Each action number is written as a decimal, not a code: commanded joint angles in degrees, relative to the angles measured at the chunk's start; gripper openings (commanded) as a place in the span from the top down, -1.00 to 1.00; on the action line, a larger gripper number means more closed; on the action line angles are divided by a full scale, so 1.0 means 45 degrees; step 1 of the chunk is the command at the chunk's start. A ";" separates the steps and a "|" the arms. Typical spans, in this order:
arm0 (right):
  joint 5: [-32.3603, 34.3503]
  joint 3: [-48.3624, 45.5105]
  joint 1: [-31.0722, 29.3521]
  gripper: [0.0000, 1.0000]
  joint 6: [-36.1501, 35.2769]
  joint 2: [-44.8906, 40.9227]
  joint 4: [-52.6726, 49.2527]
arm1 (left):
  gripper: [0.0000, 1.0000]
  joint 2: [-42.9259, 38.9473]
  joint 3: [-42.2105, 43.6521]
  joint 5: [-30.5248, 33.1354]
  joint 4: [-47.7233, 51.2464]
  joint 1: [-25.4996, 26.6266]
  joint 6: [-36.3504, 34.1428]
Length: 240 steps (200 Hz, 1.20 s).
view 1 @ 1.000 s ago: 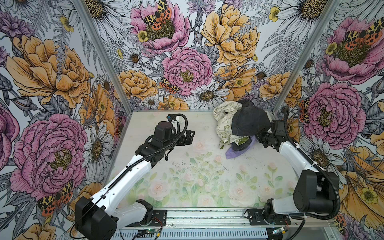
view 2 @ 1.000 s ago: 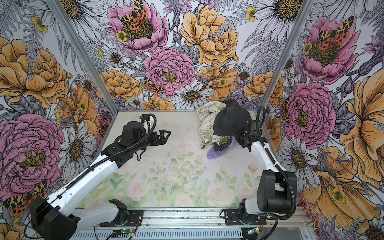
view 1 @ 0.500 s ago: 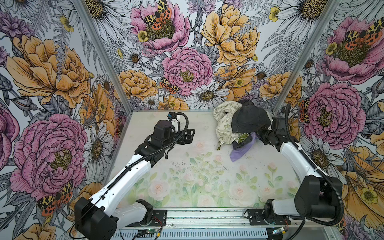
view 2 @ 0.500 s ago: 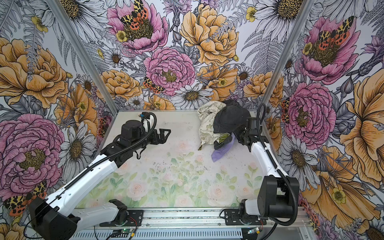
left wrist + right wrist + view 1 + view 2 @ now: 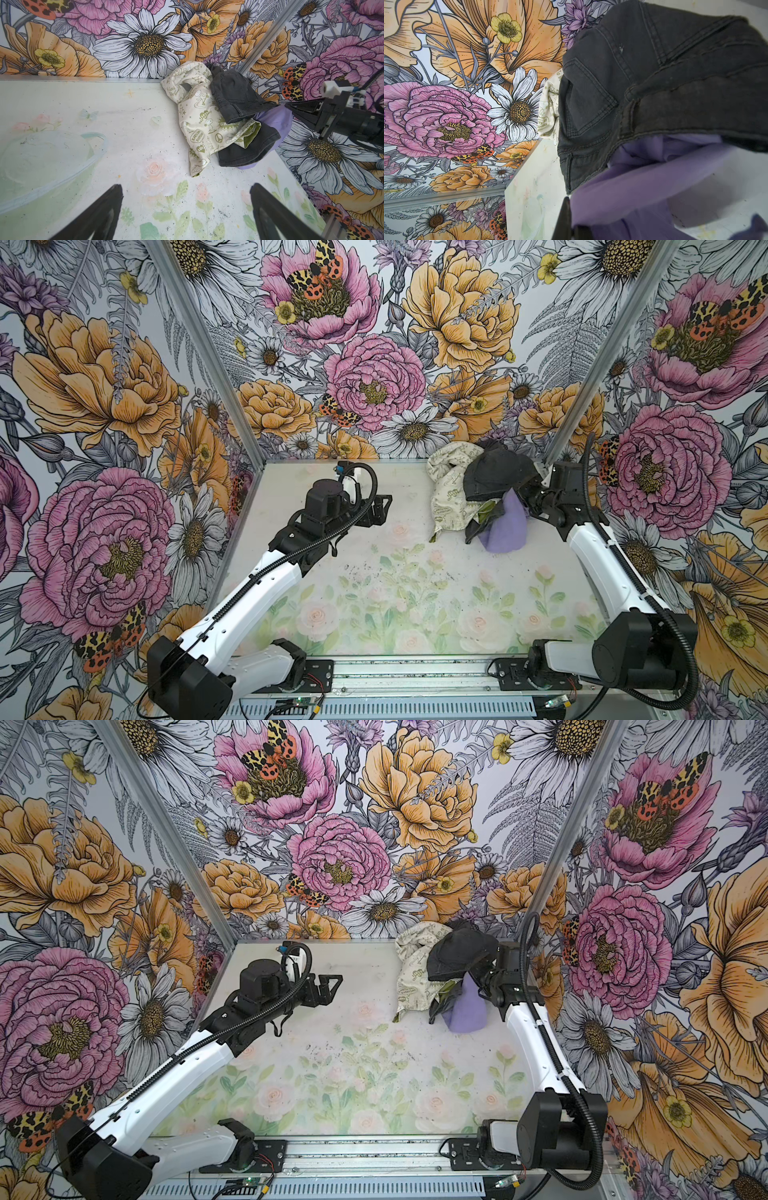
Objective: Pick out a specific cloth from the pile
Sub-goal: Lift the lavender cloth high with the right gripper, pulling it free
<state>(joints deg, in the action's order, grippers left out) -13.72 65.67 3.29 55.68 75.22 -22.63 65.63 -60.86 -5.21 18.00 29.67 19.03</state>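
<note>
The pile [image 5: 478, 489] [image 5: 440, 969] sits at the table's far right corner: dark charcoal denim [image 5: 494, 477] [image 5: 234, 93] [image 5: 654, 72] on top, a cream doodle-printed cloth [image 5: 446, 497] [image 5: 199, 116] to its left. The lavender cloth [image 5: 505, 526] [image 5: 467, 1006] [image 5: 274, 118] [image 5: 643, 187] hangs stretched from under the denim. My right gripper [image 5: 525, 493] [image 5: 482, 974] [image 5: 571, 218] is shut on its upper edge, beside the denim. My left gripper [image 5: 384, 506] [image 5: 334, 986] [image 5: 186, 186] hovers open and empty over the table, left of the pile.
Flower-printed walls close the table [image 5: 374, 580] on three sides, and the pile lies against the back wall near the corner post [image 5: 582, 385]. The arm bases stand on the rail [image 5: 415, 676] along the front edge.
My right gripper has risen with the lavender cloth, so more of it shows from under the denim. The left arm has hardly moved.
</note>
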 commanded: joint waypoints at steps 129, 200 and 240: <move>-0.0844 0.4058 -0.0202 1.00 -0.0903 -0.0381 0.0935 | -0.91 -0.0547 0.0049 0.0297 -0.1256 0.0399 -0.0419; -0.0976 0.5912 -0.0501 1.00 -0.0983 -0.0022 0.0920 | -0.91 -0.0472 -0.0042 0.0127 -0.1602 0.0399 -0.0670; -0.0971 0.7304 -0.0873 1.00 -0.1065 0.0380 0.0923 | -0.91 -0.0531 -0.0066 -0.0062 -0.1724 0.0403 -0.0825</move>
<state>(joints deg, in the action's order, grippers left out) -17.12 93.69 0.49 52.36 76.29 -23.24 64.49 -60.84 -5.15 12.32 31.00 16.86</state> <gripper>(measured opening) 0.047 0.953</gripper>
